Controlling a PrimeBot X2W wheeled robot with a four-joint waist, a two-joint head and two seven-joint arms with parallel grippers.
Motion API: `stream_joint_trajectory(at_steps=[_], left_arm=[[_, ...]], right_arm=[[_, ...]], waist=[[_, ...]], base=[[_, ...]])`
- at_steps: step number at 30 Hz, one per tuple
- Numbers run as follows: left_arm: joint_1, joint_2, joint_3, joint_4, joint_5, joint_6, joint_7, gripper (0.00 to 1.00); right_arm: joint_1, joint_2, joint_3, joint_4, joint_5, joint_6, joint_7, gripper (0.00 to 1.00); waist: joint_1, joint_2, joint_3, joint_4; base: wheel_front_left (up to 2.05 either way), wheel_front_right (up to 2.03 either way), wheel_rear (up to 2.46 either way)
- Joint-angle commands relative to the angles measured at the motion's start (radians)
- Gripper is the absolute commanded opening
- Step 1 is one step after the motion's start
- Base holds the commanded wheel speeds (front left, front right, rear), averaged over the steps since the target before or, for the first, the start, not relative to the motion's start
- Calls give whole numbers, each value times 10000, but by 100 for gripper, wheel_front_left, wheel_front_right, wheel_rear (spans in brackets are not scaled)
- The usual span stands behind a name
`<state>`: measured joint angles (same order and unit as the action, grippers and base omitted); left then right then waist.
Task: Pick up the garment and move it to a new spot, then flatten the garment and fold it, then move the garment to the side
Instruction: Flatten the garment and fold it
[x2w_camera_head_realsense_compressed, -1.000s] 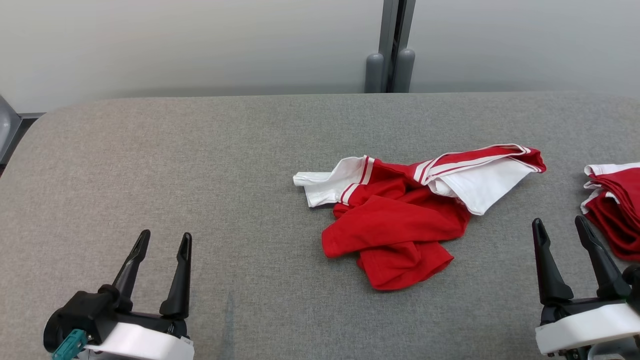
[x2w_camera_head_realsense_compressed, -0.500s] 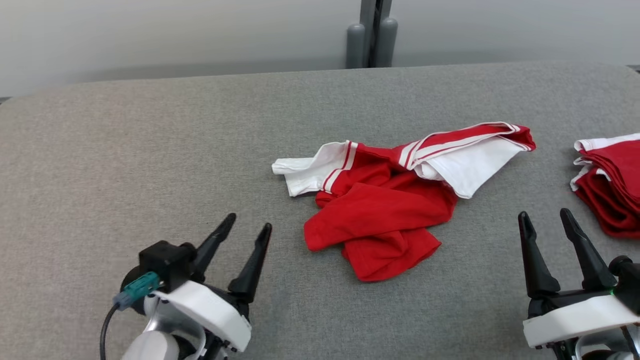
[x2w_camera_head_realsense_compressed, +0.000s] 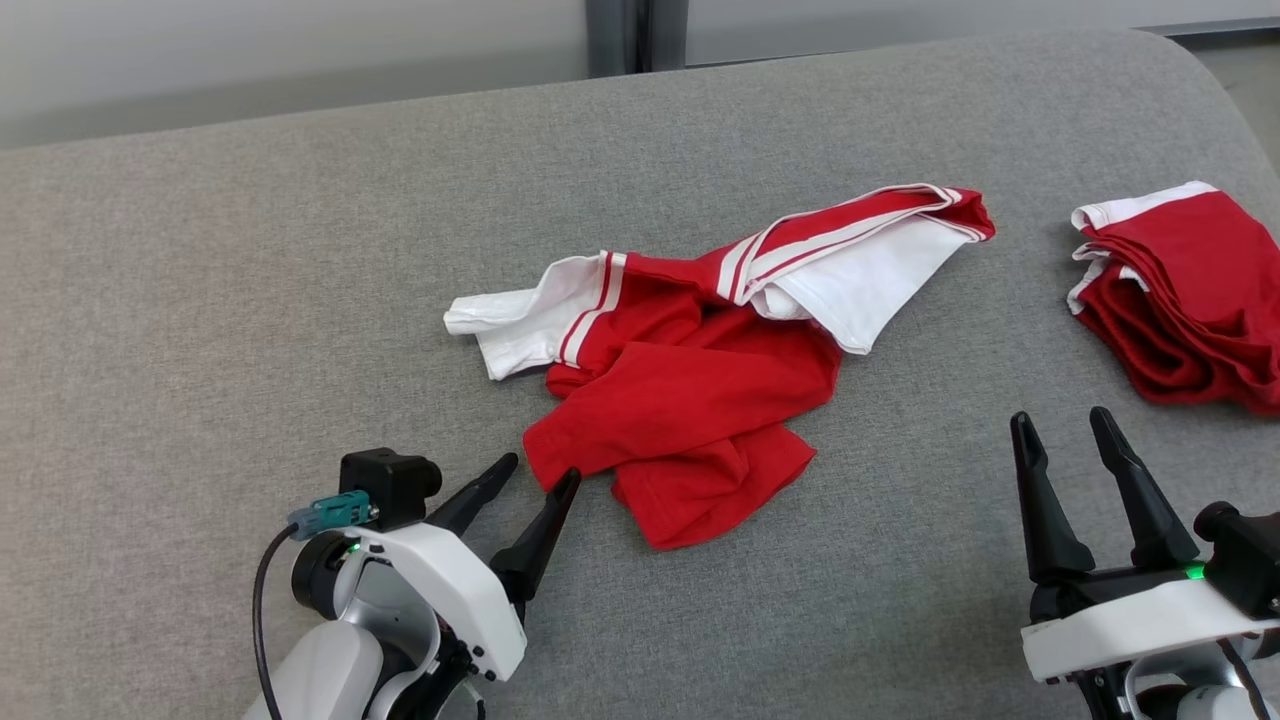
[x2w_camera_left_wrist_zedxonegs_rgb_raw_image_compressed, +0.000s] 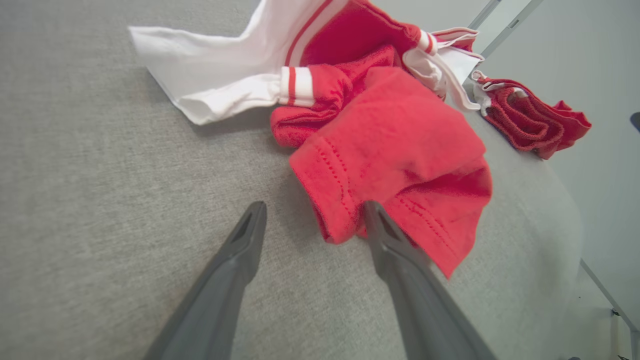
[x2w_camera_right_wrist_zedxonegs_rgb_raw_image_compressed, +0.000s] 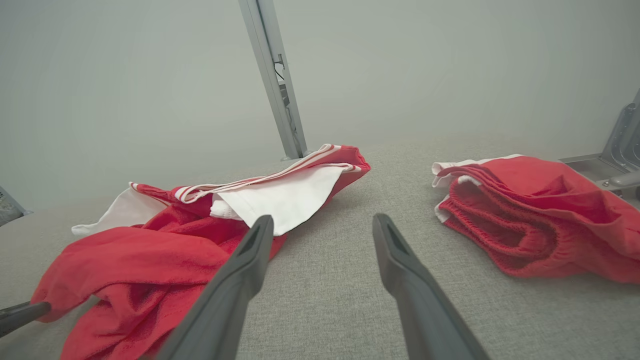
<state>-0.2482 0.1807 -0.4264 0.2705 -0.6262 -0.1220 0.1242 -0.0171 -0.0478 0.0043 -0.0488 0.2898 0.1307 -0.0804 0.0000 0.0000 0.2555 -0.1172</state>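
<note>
Leftward and higher a moment ago, the left gripper (x2w_camera_head_realsense_compressed: 542, 466) has since swung in to the near-left corner of the garment (x2w_camera_head_realsense_compressed: 690, 390) (the head camera has also shifted, so the whole scene sits differently in that view). Its two dark fingers are spread with nothing pinched. In the left wrist view the red hem corner lies between them, against the finger on that view's right, while the other finger is over bare grey cloth. The garment lies crumpled in the middle of the grey padded table (x2w_camera_head_realsense_compressed: 250, 250), red folds nearest the robot, a white sleeve with red stripes reaching left and a white striped part trailing to the far right. The right gripper (x2w_camera_head_realsense_compressed: 1058, 416) hangs at the near right, fingers spread and empty, apart from the garment. A second red and white pile (x2w_camera_head_realsense_compressed: 1180, 290) lies folded at the far right, apart from both.
</note>
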Motion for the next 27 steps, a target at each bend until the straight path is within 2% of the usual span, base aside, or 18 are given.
stream_joint_trajectory(at_steps=[1, 2, 3, 4, 5, 10, 15, 20, 27], left_arm=[[-250, 49, 3, 77, -138, -60, 78, 100], [-287, 60, -51, 143, -253, -73, 102, 100], [-335, 52, -85, 147, -377, -86, 70, 44], [-378, 104, -163, 137, -426, -96, 61, 4], [-406, 188, -274, 120, -470, -106, 78, 0], [-544, 579, -192, -175, -207, -51, -618, 0], [-572, 1119, 145, -755, 443, 392, -1402, 0], [-718, 1815, 436, -1951, 1160, 884, -1718, 0], [-479, 2870, 1072, -4277, 1849, 1572, -1495, 0]], right_arm=[[-175, -56, -15, 56, 30, 3, -101, 100], [-188, -59, 17, 115, 58, 3, -138, 100], [-198, -56, 41, 166, 75, 3, -159, 100], [-202, -55, 48, 202, 90, 3, -200, 100], [-230, -58, 40, 242, 111, 3, -238, 100], [-332, -58, 6, 447, 267, 3, -404, 100], [-302, -56, -123, 635, 335, 3, -482, 100], [-304, -59, -186, 813, 372, 3, -419, 100], [-194, -59, -358, 894, 449, 3, -344, 100]], waist=[[0, 0, 69, -80], [0, 0, 85, -103], [0, 0, 98, -118], [0, 0, 109, -128], [0, 0, 120, -129], [0, 0, 99, -66], [0, 0, -111, 145], [0, 0, -321, 396], [0, 0, -496, 766]], base=[[0, 0, 0], [0, 0, 0], [0, 0, 0], [0, 0, 0], [0, 0, 0], [0, 0, 0], [0, 0, 0], [0, 0, 0], [0, 0, 0]])
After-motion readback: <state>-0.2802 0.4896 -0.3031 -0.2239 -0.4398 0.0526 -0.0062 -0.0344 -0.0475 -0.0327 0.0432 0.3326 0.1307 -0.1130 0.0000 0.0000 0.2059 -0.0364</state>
